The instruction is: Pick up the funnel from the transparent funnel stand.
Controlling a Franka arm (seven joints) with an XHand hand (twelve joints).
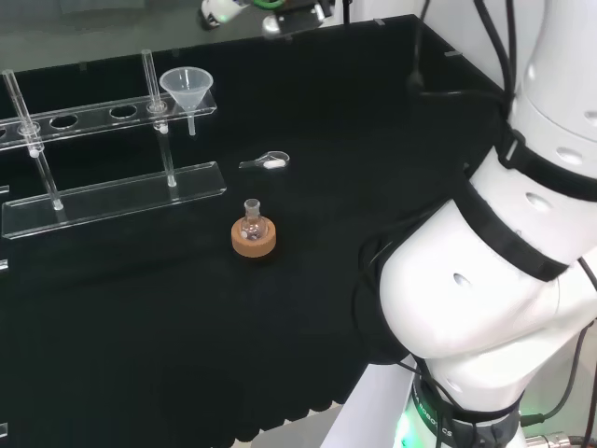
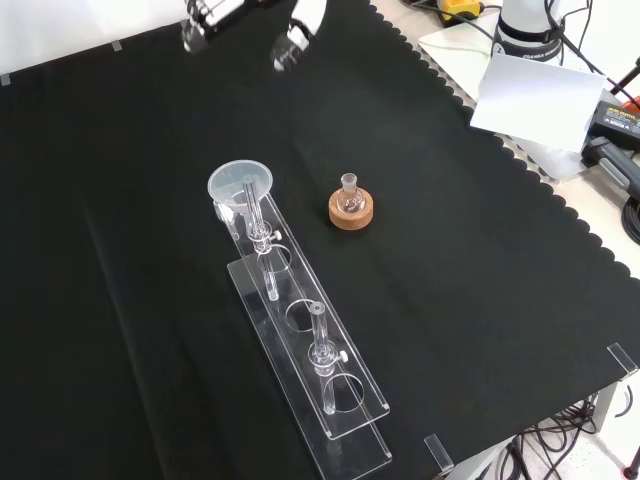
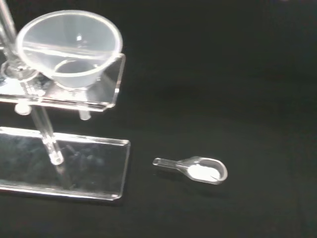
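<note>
A clear funnel (image 1: 187,89) sits in the end hole of the transparent funnel stand (image 1: 103,116), its spout hanging below the upper shelf. In the front view the funnel (image 2: 240,185) is at the far end of the stand (image 2: 330,400). The hand (image 2: 299,30) hovers at the top of that view, well beyond the funnel, with fingers spread and nothing between them. Part of the hand (image 1: 222,11) shows at the head view's top edge. Seen from the wrist, the funnel (image 3: 69,47) rests in the stand's shelf (image 3: 106,96), some way off.
A small round flask on a cork ring (image 1: 253,235) stands near the stand's base (image 1: 112,198); in the front view the cork ring (image 2: 350,210) is right of the funnel. A clear scoop with white powder (image 3: 198,169) lies on the cloth; the scoop (image 1: 266,161) is near the stand's end.
</note>
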